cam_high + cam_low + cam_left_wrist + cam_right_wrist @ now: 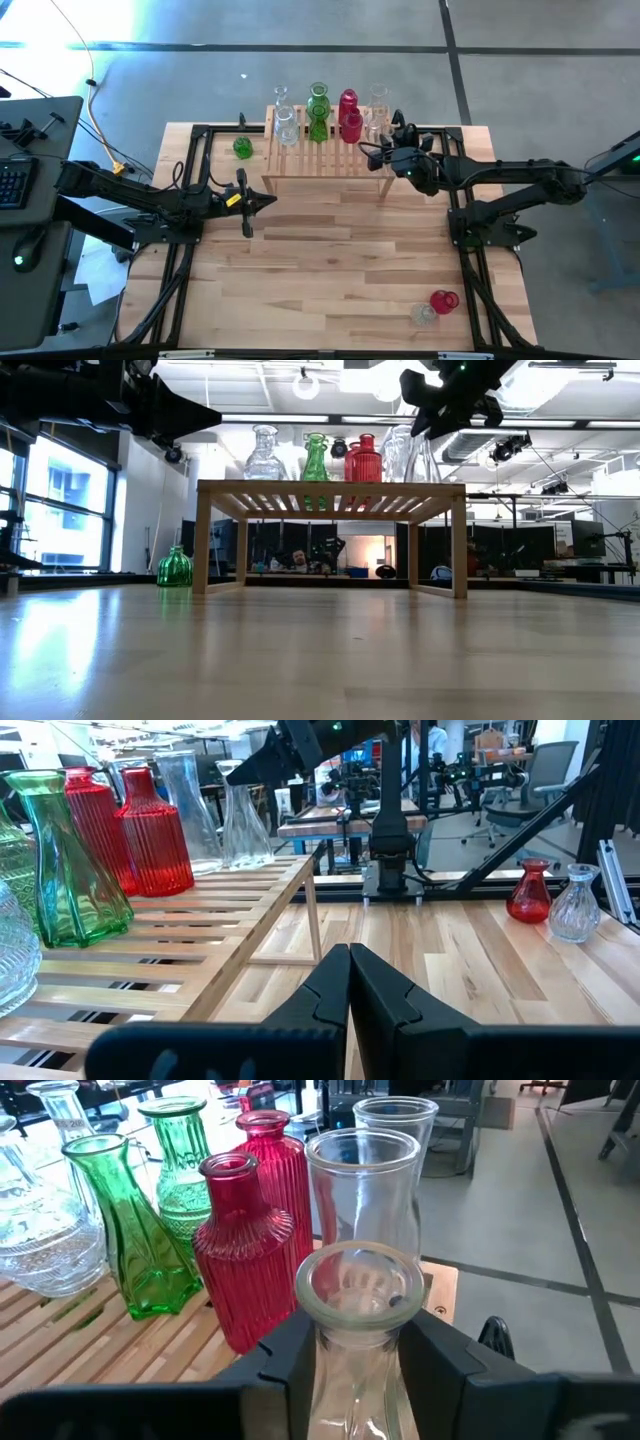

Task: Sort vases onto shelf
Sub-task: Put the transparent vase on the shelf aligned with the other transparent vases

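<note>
Plank tabletop (330, 270) bears the shelf (330, 165), vases (318, 110) atop.

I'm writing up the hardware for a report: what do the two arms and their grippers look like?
Both arms are black, built of slim jointed links. The left arm has a small yellow mark near its wrist. The right arm has a green light glowing near its wrist. The left gripper has matte black wedge-shaped fingers, and the right gripper has broad matte black ones.
</note>
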`<control>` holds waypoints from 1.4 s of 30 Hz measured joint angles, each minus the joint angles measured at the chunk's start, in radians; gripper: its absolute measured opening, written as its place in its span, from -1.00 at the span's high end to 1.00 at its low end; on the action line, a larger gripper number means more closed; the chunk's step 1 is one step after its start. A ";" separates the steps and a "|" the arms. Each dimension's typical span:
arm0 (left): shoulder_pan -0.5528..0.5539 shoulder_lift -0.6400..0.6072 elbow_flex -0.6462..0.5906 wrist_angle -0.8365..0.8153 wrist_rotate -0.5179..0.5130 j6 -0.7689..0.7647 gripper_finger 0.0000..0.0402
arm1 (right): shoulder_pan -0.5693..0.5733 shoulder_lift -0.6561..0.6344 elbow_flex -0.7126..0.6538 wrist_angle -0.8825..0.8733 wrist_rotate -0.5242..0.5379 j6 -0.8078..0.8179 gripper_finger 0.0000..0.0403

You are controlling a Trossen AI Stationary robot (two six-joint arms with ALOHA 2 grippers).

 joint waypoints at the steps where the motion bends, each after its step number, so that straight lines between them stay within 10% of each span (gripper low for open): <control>1: 0.000 0.000 0.000 0.000 0.000 0.000 1.00 | 0.000 0.000 0.000 0.000 -0.002 0.000 0.44; 22: 0.000 0.000 0.000 0.000 0.000 0.000 1.00 | 0.000 0.000 0.001 0.004 -0.010 -0.053 -0.06; 42: 0.000 0.000 0.000 0.000 0.000 0.000 1.00 | 0.027 -0.009 0.005 0.011 -0.021 -0.150 -0.08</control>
